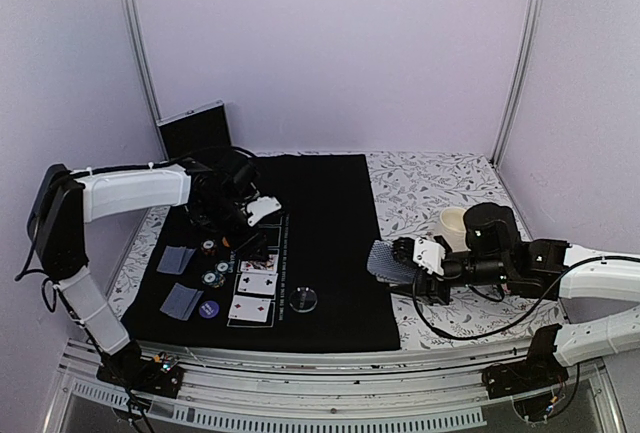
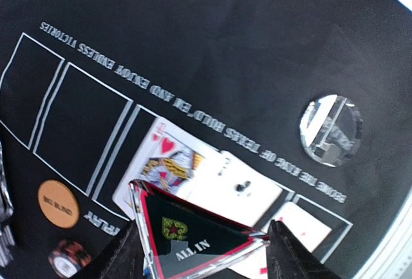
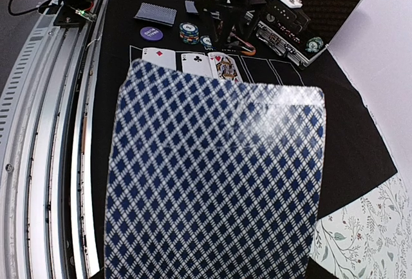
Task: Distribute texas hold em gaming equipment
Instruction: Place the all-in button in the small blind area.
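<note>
While the left arm reaches over the black mat [image 1: 330, 203] on the table [image 1: 440, 183] in the overhead view, the left end effector [image 1: 243, 221] hangs over the row of printed boxes. Face-up cards [image 1: 257, 283] lie in that row, with a clear disc [image 1: 305, 300] just to their right and a purple disc [image 1: 208, 308] to their left. Two face-down cards [image 1: 176, 259] lie near the mat's left edge, and striped chips [image 1: 215, 278] sit between them and the row. The right end effector [image 1: 398, 259] is at the mat's right edge, clamped on lattice-backed cards [image 1: 383, 261]. A cream cup [image 1: 455, 221] stands just behind it.

Left wrist view: the fingers [image 2: 122, 256] are closed on the black triangle marker [image 2: 193, 234], lettered ALL IN, above a heart court card [image 2: 170, 163]. An orange disc [image 2: 58, 203] lies to the left.

Right wrist view: the held card back fills the frame and hides the fingers. An open case [image 3: 309, 8] sits at the mat's far side.
</note>
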Robot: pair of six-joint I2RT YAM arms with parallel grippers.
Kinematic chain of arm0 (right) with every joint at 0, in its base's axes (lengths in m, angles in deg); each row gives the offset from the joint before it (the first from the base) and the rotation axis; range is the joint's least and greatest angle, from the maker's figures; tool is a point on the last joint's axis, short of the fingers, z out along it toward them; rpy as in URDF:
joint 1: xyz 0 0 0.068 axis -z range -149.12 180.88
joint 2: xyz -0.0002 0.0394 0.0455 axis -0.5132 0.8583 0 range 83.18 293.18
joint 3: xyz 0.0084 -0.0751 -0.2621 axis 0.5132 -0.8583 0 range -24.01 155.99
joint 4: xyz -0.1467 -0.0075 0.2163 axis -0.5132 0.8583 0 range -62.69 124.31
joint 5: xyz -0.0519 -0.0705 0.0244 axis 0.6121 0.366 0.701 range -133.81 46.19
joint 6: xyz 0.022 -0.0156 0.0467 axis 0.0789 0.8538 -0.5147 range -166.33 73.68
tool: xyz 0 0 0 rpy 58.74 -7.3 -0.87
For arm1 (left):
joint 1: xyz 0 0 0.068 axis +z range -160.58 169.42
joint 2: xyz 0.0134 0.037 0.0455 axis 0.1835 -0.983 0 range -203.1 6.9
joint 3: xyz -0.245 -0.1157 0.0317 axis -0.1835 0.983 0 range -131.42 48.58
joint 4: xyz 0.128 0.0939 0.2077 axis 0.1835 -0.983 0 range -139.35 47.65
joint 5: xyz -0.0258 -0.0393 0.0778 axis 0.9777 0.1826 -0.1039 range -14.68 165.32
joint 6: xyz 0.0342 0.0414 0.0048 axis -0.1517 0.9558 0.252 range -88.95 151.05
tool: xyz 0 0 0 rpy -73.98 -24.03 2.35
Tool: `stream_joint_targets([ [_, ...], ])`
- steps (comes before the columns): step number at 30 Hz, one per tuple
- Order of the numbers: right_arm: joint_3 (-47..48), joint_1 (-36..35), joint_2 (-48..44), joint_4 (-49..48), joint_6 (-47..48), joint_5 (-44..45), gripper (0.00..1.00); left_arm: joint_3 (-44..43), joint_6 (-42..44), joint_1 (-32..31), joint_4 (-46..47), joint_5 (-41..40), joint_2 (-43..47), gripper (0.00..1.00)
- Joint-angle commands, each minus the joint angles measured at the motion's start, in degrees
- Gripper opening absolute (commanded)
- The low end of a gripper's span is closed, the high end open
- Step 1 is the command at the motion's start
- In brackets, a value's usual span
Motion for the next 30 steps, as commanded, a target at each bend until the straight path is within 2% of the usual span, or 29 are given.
stream_joint_targets([
  [1, -0.1, 0.6, -0.9, 0.0, -0.2, 0.4, 0.57, 3.5, -9.6, -7.0, -3.0, -3.1, 4.9, 0.24],
  [4, 0.0, 0.6, -0.7, 0.0, -0.2, 0.4, 0.57, 3.8, -15.3, -11.5, -5.3, -5.1, 6.1, 0.24],
  [11, 0.1, 0.7, -0.8, 0.3, 0.0, 0.4, 0.57, 7.1, -35.5, -17.2, -9.7, -7.3, 10.7, 0.28],
  [14, 0.3, 0.7, -0.7, 0.3, 0.2, 0.3, 0.57, 9.5, -41.6, -17.9, -12.7, -8.9, 12.3, 0.28],
  [18, 0.3, 0.7, -0.5, 0.3, 0.2, 0.2, 0.57, 13.5, -49.1, -18.0, -15.9, -12.5, 14.3, 0.24],
  [25, 0.2, 0.6, -0.3, 0.2, 0.1, -0.1, 0.57, 18.9, -52.5, -17.2, -14.8, -18.7, 14.9, 0.23],
  [30, 0.2, 0.7, -0.8, 0.5, -0.2, -0.1, 0.57, 22.2, -52.0, -14.1, -12.1, -18.9, 15.8, 0.25],
])
